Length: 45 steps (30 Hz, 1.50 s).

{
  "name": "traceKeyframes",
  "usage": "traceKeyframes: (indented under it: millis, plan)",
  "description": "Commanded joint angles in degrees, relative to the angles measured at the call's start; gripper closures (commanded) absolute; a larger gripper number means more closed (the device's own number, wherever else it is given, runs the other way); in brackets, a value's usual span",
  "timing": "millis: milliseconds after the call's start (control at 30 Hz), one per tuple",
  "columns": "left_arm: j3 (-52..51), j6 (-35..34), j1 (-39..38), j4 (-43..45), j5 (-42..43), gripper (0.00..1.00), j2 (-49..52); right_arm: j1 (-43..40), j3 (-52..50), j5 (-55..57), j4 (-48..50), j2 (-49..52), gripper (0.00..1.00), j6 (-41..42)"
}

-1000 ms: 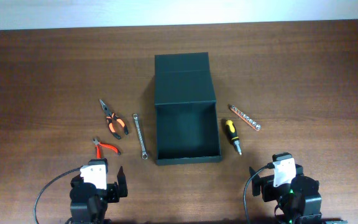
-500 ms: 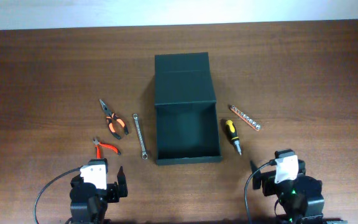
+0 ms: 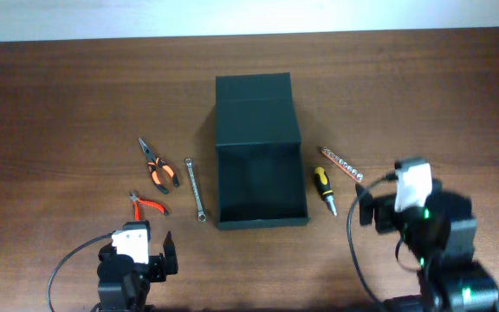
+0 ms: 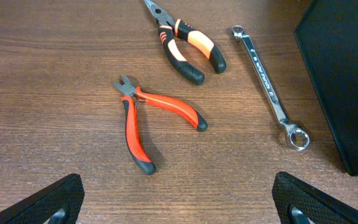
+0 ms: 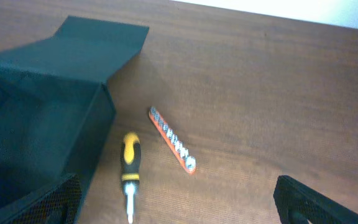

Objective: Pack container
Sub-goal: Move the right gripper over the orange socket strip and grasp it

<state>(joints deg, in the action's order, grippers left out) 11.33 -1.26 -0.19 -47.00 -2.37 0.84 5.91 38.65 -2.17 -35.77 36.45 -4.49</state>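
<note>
Right arm has swung forward from the near edge, so its right tool (image 3: 403, 201) now hangs close to the items right of the box, while the left tool (image 3: 137, 247) sits where it was. Both have their fingers spread wide apart and grip nothing.

All 5 items lie outside on the brown wooden surface (image 3: 76, 104), so packing looks barely begun. I'd call this the reach for the first pick.

The dark green-black matte rectangular container (image 3: 255, 117) stands mid-surface between the 2 groups. Its mouth faces up and looks empty, and its hinged flap is laid back on the far side. With the flap out, its long axis runs from the robot's edge toward the far edge.

Nearest the right tool is the orange rail of silver sockets. Near it lies the yellow-and-black screwdriver (image 3: 323, 189), tip toward the robot, just beside the box wall.

Next, I judge, the right tool must drop over the orange socket rail, fingers across it, staying off the box wall.
</note>
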Motion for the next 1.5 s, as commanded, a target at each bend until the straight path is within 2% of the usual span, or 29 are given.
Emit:
traceKeyframes:
  millis: [0,267,433,667,833,900,1067,1167,1467]
  plan:
    - [-0.4,0.9,0.4,0.2,-0.2,0.01,-0.5,-0.4,7.7,0.1,-1.8,8.7,0.01,0.5]
    - [-0.4,0.9,0.4,0.2,-0.2,0.01,-0.5,-0.4,27.9,0.0,-17.0,31.3,0.01,0.5]
    - [-0.4,0.9,0.4,0.2,-0.2,0.01,-0.5,-0.4,36.0,0.3,-22.0,44.2,0.01,0.4]
    - [-0.4,0.9,0.4,0.2,-0.2,0.01,-0.5,-0.4,36.9,2.1,-22.6,53.5,0.01,0.4]
    - [-0.4,0.9,0.4,0.2,-0.2,0.01,-0.5,-0.4,36.9,11.6,-22.9,57.8,0.01,0.3]
    - [-0.4,0.9,0.4,0.2,-0.2,0.01,-0.5,-0.4,36.9,11.9,-23.6,59.1,0.01,-0.1]
    - [-0.4,0.9,0.4,0.2,-0.2,0.01,-0.5,-0.4,36.9,7.3,-22.5,62.6,0.01,-13.5]
    - [-0.4,0.9,0.4,0.2,-0.2,0.01,-0.5,-0.4,36.9,6.7,-22.1,65.0,0.01,-17.8]
    - [-0.4,0.9,0.4,0.2,-0.2,0.01,-0.5,-0.4,36.9,3.9,-19.5,71.8,0.01,-19.3]
